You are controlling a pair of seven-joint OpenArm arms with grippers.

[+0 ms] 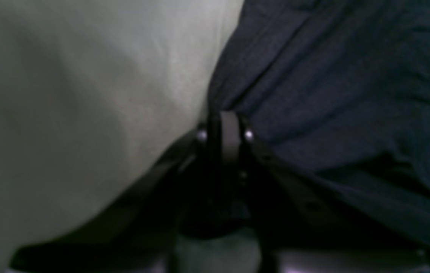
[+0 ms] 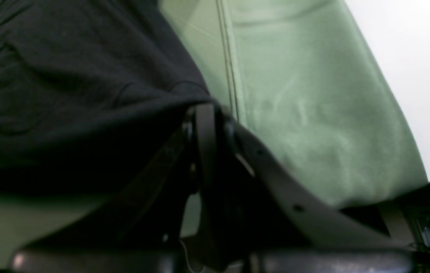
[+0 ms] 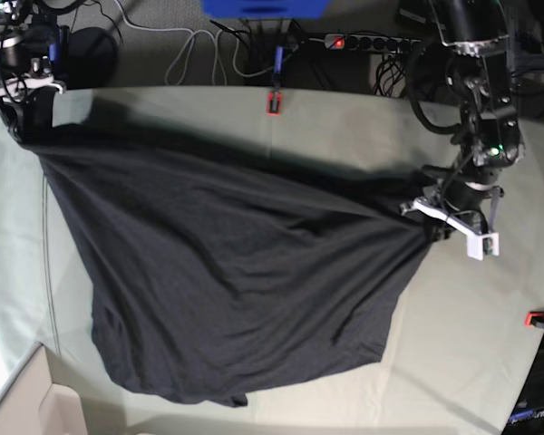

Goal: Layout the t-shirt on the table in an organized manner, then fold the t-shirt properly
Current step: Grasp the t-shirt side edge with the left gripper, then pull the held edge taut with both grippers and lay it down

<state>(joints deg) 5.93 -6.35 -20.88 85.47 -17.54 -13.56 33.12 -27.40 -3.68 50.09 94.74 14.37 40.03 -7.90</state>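
Both sets of fingers (image 1: 225, 125) (image 2: 206, 113) pinch opposite edges of the t-shirt (image 3: 227, 272), stretched between them.

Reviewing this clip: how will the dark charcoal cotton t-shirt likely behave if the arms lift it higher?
The dark charcoal cotton t-shirt is probably floppy: it sags and wrinkles between its two pinched corners. Likely light, since small pinches hold it stretched. Its loose lower hem would probably drag across the pale green cloth-covered table.

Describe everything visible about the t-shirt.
The t-shirt is a large, dark charcoal, soft knit, plain on the side showing. It is stretched in a slanted span over the table, wrinkled, its lower part draping toward the near edge. The right pincer is shut on one edge at the far corner. The left pincer has the opposite edge bunched between its fingers, pulling folds toward it. No graphic shows.
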